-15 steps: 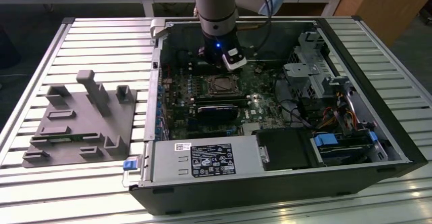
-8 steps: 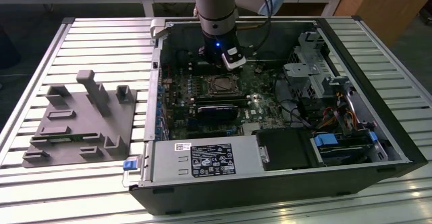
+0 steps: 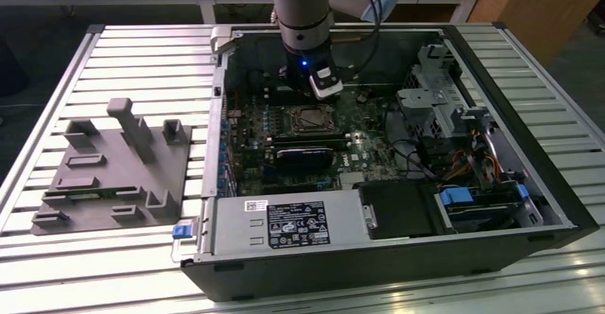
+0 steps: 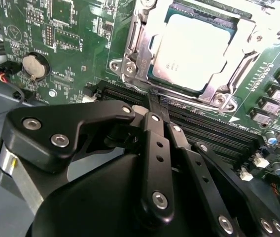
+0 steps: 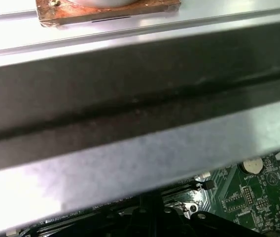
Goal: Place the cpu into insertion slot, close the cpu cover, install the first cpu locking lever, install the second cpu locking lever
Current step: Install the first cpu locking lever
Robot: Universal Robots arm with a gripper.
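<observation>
- My tool [image 4: 151, 97] is pinched narrow, holding nothing, its tip just beside the cover [image 4: 246, 37].
- The chip [image 4: 194, 49] lies under it; I'd push slowly and squarely, clear of the memory slots [image 4: 214, 123].

A: Where's the cpu [image 4: 192, 49]?
B: In the insertion slot [image 4: 209, 11], under the cpu cover [image 4: 131, 54], memory slots [image 4: 209, 126] just beside it.
A: And the computer case [image 3: 397, 264]?
B: On the slatted table [image 3: 142, 52], with the parts fixture [image 3: 113, 179] at the exterior view's left.

grey fixture [image 3: 113, 169] on slatted table [image 3: 142, 52] | open computer case [image 3: 378, 271] | coin battery [image 4: 35, 65]
</observation>
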